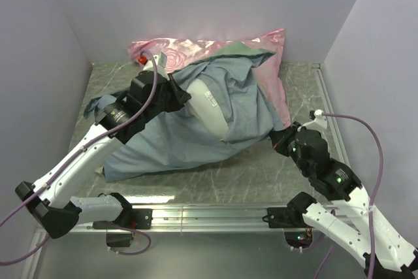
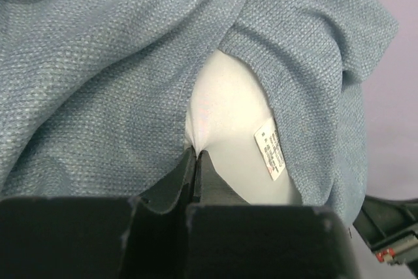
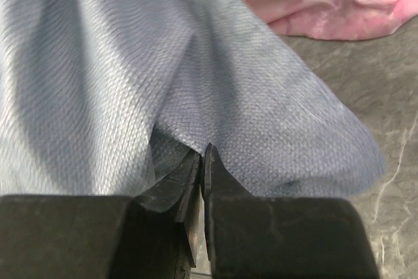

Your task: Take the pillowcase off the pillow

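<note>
**Pinching pillowcase and pillow, one gripper each**

Right gripper (image 3: 199,160) jaws pressed together on a fold of the pillowcase (image 1: 163,145) at its near right edge. Left gripper (image 2: 196,156) clamped tight on the white pillow (image 2: 228,115), which pokes out of the case opening. Case lies mid-table (image 1: 261,174), grey-blue side showing. Pink satin pillow (image 1: 189,50) lies behind, partly under it.

- The pillowcase (image 2: 98,83), grey-blue side showing, fills the upper and left frame.
- The off-white pillow (image 2: 228,102) shows at centre, with a printed label (image 2: 269,151) on it.
- At bottom centre, the left gripper (image 2: 196,158) pinches the pillow's puckered fabric, jaws together.
</note>
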